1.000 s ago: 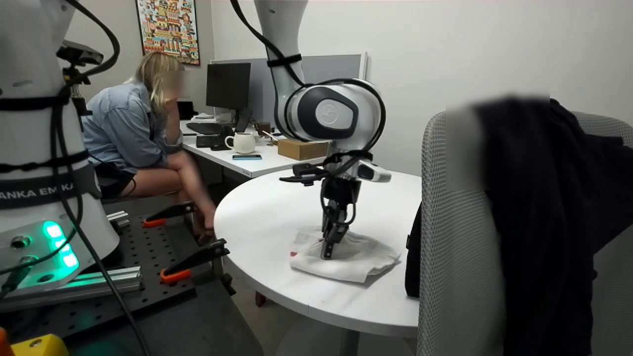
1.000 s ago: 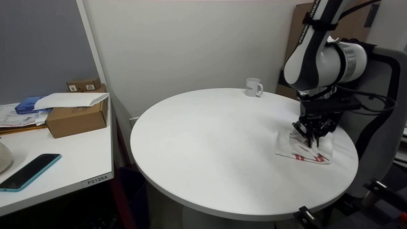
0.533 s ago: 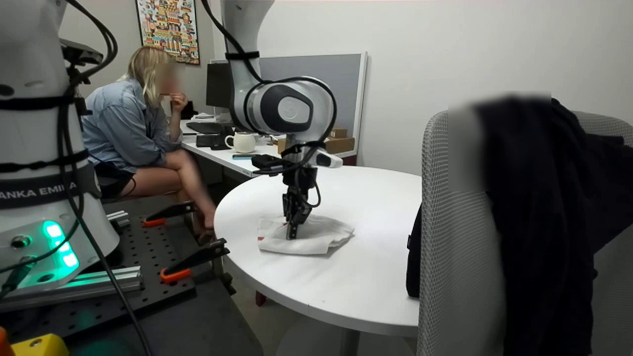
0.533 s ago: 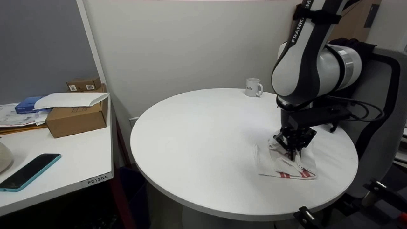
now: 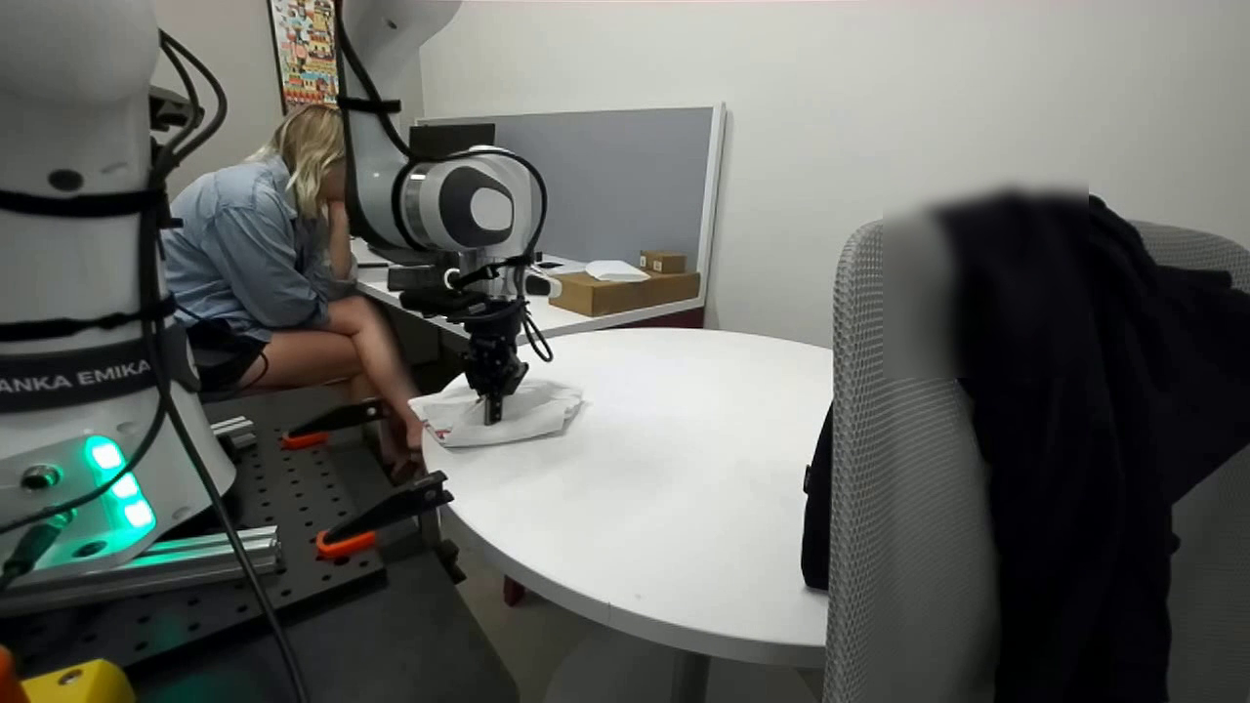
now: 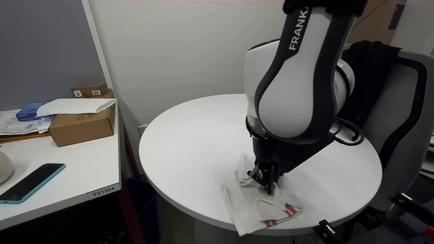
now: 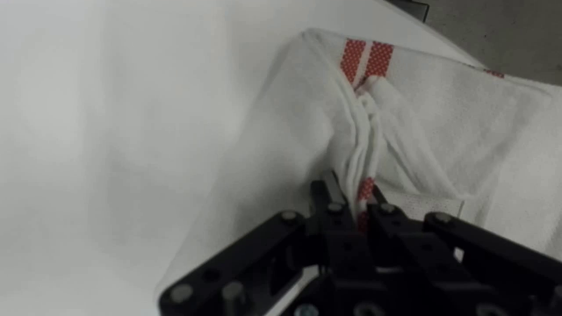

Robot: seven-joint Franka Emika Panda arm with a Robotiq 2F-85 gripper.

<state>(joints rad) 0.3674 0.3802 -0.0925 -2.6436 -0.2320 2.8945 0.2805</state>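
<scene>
Clamped with gripper (image 7: 358,193) on bunched towel (image 6: 252,205) — looks like shifting step; calls next for firm hold, easing corner inward from table (image 6: 200,152) edge.

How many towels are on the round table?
1: the red-striped white towel lies on the round table, pinched in the tool, with a bit poking over the edge. Its folds could hide another.

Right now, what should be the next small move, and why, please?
I would probably slide the cloth a little inward: the claw is shut on a fold of it, and in both exterior views the cloth laps over the edge of the table.
</scene>
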